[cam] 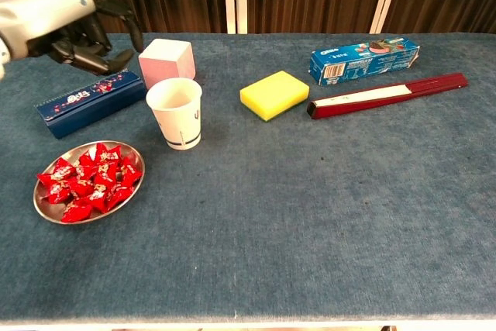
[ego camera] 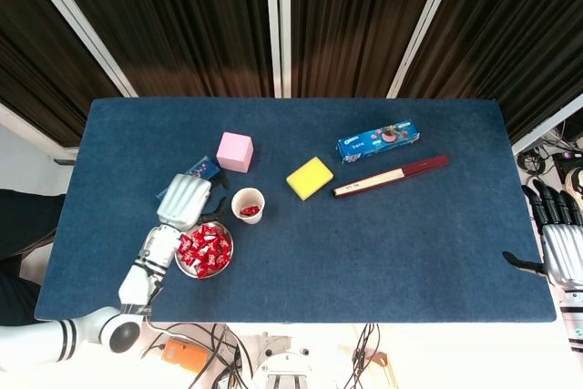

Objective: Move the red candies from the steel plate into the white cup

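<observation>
- Red candies (cam: 89, 180) sit piled in the steel plate (cam: 46, 211), below and just toward you from your left hand (cam: 74, 25); two candies lie in the cup (ego camera: 248, 204), so most of the job remains by my reading.
- Your left hand hovers raised beside the cup (cam: 175, 112), fingers apart and loosely curled, holding nothing I can see.
- Your right hand (ego camera: 560, 248) hangs off the table's far-right edge, fingers spread, empty.
- Under the left hand lies a blue box (cam: 89, 102); a pink cube (cam: 166, 60) stands just beyond the cup. Neither crowds your path back to the plate.
- Sponge (cam: 274, 94), cookie box (cam: 364, 58) and red stick (cam: 387, 94) lie well apart, out of the way.
</observation>
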Robot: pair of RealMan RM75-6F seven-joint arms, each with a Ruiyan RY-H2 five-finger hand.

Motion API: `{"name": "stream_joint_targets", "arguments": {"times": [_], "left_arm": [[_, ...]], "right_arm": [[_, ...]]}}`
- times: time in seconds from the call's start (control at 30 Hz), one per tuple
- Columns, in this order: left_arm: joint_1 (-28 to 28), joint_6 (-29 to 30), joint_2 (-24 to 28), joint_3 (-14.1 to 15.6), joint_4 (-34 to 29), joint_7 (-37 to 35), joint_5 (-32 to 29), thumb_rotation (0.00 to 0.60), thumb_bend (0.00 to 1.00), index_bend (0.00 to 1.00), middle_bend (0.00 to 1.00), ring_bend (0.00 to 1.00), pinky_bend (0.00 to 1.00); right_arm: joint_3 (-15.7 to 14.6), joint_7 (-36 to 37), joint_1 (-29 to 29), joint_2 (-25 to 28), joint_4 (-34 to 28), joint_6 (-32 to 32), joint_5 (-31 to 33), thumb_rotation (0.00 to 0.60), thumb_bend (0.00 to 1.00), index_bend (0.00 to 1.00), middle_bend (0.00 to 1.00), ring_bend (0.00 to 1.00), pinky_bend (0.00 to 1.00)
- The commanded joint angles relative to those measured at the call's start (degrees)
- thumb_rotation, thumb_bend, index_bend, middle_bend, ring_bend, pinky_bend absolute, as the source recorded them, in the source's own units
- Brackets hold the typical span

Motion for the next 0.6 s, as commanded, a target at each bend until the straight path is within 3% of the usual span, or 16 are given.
{"name": "stream_joint_targets", "arguments": {"times": [0.03,0.17,0.3,0.6], "left_arm": [[4.1,4.3,3.3,3.1,-1.8,-2.7,3.6,0.513,0.38,0.42,0.97,0.87,0.81],[7.3,5.6,4.7,7.1,-1.1,-4.3,5.8,0.588,0.29,0.42,0.97,0.87,0.81],[8.7,4.3,3.6,10.2,0.9,-5.9,7.3,0.6,0.21,0.42,0.97,0.87,0.81],[7.6,-0.8,-1.2,11.0,5.8,-4.7,7.2,0.6,0.17,0.42,0.97,0.87,0.81]], "right_arm": [[0.0,-0.1,0.2,-0.1,0.0,-0.2,-0.1,0.6,0.15,0.0,0.01,0.0,0.0],[0.1,-0.2,0.5,-0.3,-0.1,-0.5,-0.2,0.6,0.15,0.0,0.01,0.0,0.0],[0.0,-0.7,0.7,-0.3,-0.4,-0.7,-0.5,0.6,0.15,0.0,0.01,0.0,0.0],[-0.1,-1.5,0.6,0.0,-1.4,-0.3,-0.7,0.6,0.15,0.0,0.01,0.0,0.0]]}}
